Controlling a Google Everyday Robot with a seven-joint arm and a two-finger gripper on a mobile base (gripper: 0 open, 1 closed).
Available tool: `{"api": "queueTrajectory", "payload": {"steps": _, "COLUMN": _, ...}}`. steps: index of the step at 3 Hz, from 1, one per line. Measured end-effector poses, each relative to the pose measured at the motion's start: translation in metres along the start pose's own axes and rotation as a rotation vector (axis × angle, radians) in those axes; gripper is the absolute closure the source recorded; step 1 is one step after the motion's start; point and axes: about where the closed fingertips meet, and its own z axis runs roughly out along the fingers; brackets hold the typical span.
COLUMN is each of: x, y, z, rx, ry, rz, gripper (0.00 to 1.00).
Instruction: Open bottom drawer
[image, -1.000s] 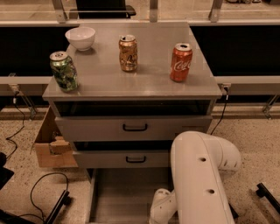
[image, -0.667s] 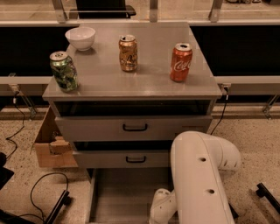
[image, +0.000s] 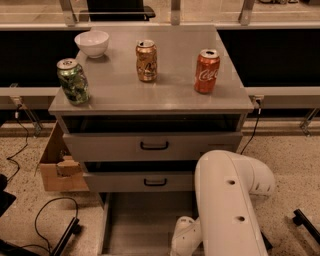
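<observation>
Low in the camera view, under the two larger fronts: bottom drawer (image: 145, 225), standing well out of the cabinet, plain grey tray laid bare toward the lower edge. Front panel and loop handle cut off below the frame, so no telling exactly how far out. Judged largely done as an opening, given so much tray on show.

Across the tray's right side, white robot arm (image: 230, 205), thick link slanting down, wrist (image: 186, 237) bent in over the tray toward the hidden front. Probably angled that way because of the handle at that end. Jaws out of sight past the wrist, beneath the bottom edge; impossible to tell whether open, closed or clamped on the handle.

Higher up, mid-sized front (image: 125, 182) and tallest front (image: 110, 147), each with a black handle and a dark gap above it; not the ones wanted, and untouched by the arm.

On the bench (image: 165, 100): white bowl (image: 91, 43) at the back left, green can (image: 73, 81) at the front left, gold can (image: 146, 60) and red cola can (image: 206, 70) upright further right, all apart from one another. Unlikely to tip, short of a hard jolt to the cabinet.

Beside the cabinet's left flank, open cardboard box (image: 57, 165); near it on the speckled floor, loose black cable (image: 50, 220), away from the drawer's travel.
</observation>
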Motion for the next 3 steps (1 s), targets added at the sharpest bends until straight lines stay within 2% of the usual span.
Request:
{"api": "queueTrajectory", "payload": {"steps": 1, "x": 0.002, "y": 0.0, "z": -0.005, "rx": 0.018, "ry": -0.021, "rz": -0.031, "gripper": 0.0}}
{"api": "queueTrajectory", "payload": {"steps": 2, "x": 0.006, "y": 0.007, "z": -0.036, "rx": 0.07, "ry": -0.017, "rz": -0.074, "gripper": 0.0}}
{"api": "queueTrajectory", "payload": {"steps": 3, "x": 0.02, "y": 0.026, "z": -0.095, "rx": 0.169, "ry": -0.014, "rz": -0.078, "gripper": 0.0}}
